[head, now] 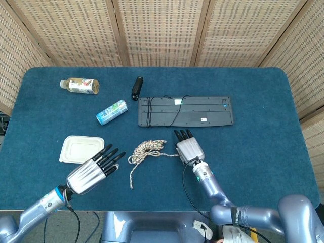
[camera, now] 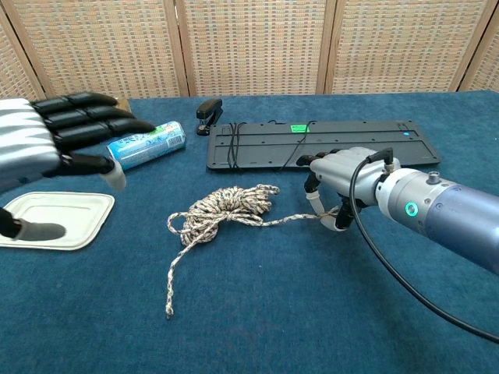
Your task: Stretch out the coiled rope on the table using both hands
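Right hand (camera: 337,181) fingers pinching rope (camera: 226,209) end; left hand (head: 93,171) hovering, fingers spread, empty

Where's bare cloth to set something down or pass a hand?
Free: the table's right side, beyond the keyboard and right hand; the far strip behind the keyboard. Crowded: rope, left hand, tray, can, bottle, stapler.

Bottle (camera: 121,103) mostly hidden behind left hand (camera: 47,136); hand cut off at edge.
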`<act>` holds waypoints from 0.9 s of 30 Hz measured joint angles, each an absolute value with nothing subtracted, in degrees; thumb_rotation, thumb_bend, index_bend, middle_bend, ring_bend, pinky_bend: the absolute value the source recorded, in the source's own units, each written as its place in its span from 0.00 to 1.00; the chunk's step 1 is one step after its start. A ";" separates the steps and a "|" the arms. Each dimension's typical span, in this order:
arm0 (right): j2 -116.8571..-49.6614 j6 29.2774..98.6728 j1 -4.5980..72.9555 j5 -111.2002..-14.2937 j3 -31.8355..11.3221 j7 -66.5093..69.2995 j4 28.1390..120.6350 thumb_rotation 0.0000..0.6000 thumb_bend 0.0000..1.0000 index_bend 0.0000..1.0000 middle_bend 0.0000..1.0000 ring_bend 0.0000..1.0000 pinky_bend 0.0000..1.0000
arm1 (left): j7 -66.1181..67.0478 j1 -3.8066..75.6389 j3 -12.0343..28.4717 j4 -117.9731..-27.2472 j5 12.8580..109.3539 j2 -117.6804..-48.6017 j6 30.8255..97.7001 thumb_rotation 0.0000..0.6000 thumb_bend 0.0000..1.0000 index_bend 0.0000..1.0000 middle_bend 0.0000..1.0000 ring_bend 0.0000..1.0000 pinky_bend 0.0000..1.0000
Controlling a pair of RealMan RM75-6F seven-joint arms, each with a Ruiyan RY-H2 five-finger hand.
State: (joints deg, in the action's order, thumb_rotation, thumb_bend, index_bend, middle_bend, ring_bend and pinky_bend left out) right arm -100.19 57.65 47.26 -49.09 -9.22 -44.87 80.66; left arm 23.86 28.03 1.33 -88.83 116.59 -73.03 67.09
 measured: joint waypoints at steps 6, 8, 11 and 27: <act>-100.50 57.46 47.80 -47.94 -9.22 -45.61 79.96 1.00 0.45 0.66 0.00 0.00 0.00 | 20.50 35.47 -0.10 -80.05 119.38 -79.58 60.41 1.00 0.24 0.44 0.00 0.00 0.00; -100.59 57.34 47.92 -47.74 -9.22 -45.62 79.74 1.00 0.45 0.67 0.00 0.00 0.00 | 19.80 36.61 -0.73 -78.14 119.59 -81.58 59.72 1.00 0.25 0.44 0.00 0.00 0.00; -100.73 57.19 48.08 -47.58 -9.16 -45.54 79.47 1.00 0.45 0.67 0.00 0.00 0.00 | 18.77 37.89 -1.75 -75.85 119.76 -84.14 59.41 1.00 0.27 0.45 0.00 0.00 0.00; -100.50 56.61 48.30 -47.14 -9.11 -44.13 79.18 1.00 0.45 0.67 0.00 0.00 0.00 | 17.58 40.72 -5.13 -69.63 116.70 -91.73 58.00 1.00 0.32 0.46 0.00 0.00 0.00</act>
